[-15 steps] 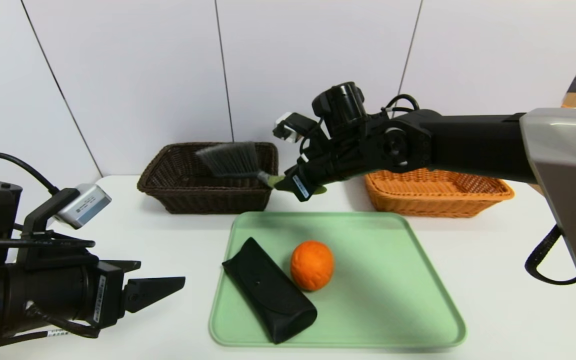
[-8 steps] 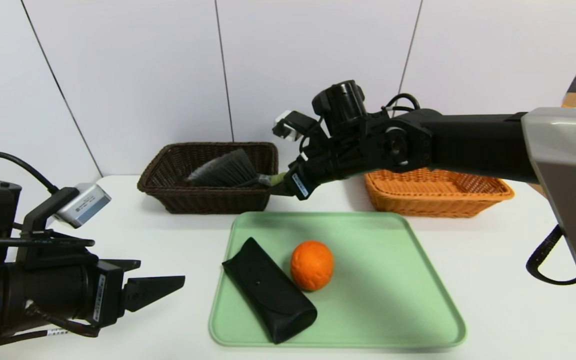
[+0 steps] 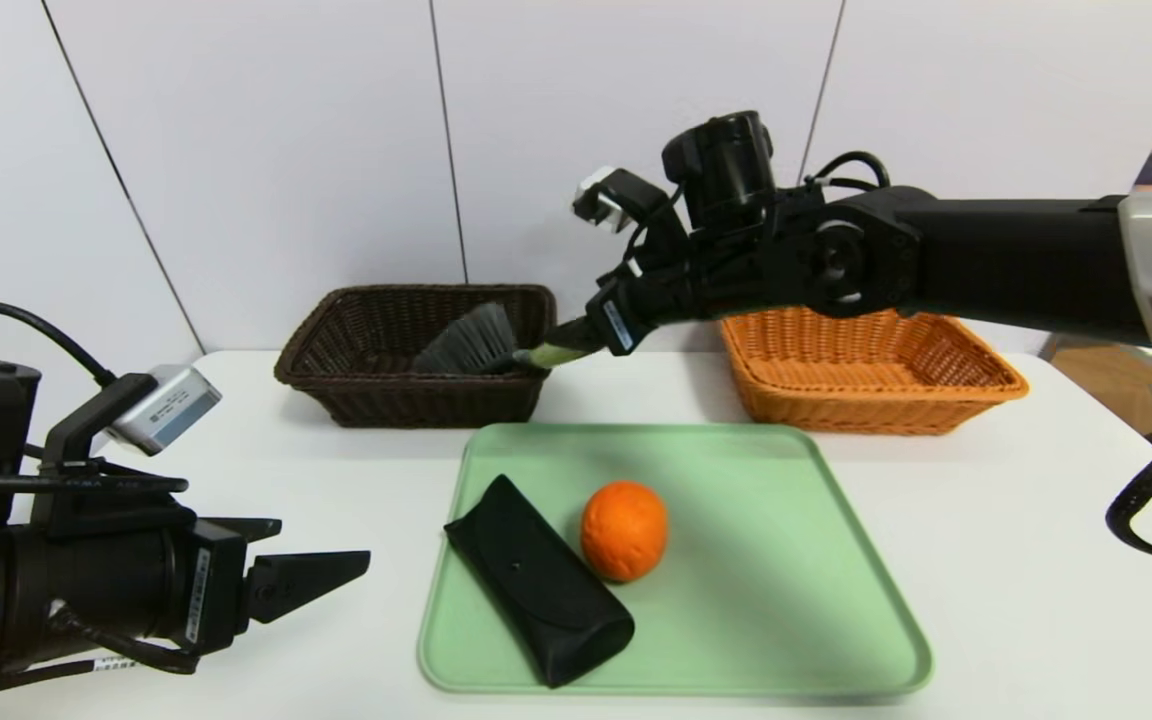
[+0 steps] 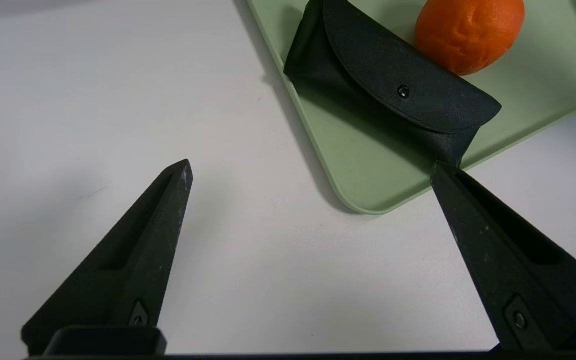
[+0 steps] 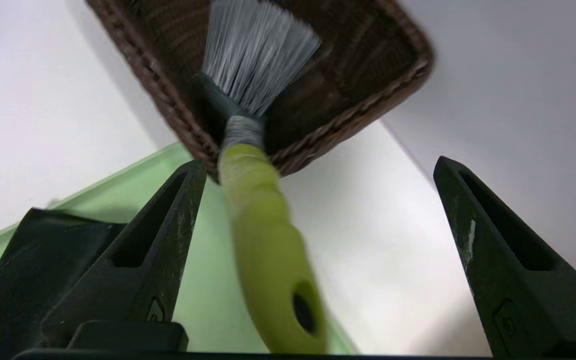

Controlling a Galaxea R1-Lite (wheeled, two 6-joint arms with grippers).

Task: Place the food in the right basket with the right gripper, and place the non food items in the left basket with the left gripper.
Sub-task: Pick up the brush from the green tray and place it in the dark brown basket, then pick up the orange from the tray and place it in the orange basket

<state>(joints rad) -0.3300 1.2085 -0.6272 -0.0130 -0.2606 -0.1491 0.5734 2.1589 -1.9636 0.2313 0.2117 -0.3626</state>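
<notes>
Head view: right gripper (image 3: 561, 345) seen at near right corner of dark brown basket (image 3: 416, 400); brush (image 3: 471, 342) bristles inside, handle over rim. Orange (image 3: 624, 531) and black case (image 3: 539, 582) on green tray (image 3: 766, 560); orange-tan basket (image 3: 876, 400) at far right. Left gripper (image 3: 321, 545) parked near left.

Left wrist view: fingers (image 4: 133, 245) spread, nothing held.

Right wrist view: fingers (image 5: 153, 240) spread wide around brush handle, not clamped.

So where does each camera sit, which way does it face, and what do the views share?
Head view: on the head, facing forward and down at tray and baskets; both arms show.
Left wrist view: on the left wrist, facing the tray's corner; its own open jaws show.
Right wrist view: on the right wrist, facing the brush and dark basket; its open jaws show.
Both wrist views share the black case.
</notes>
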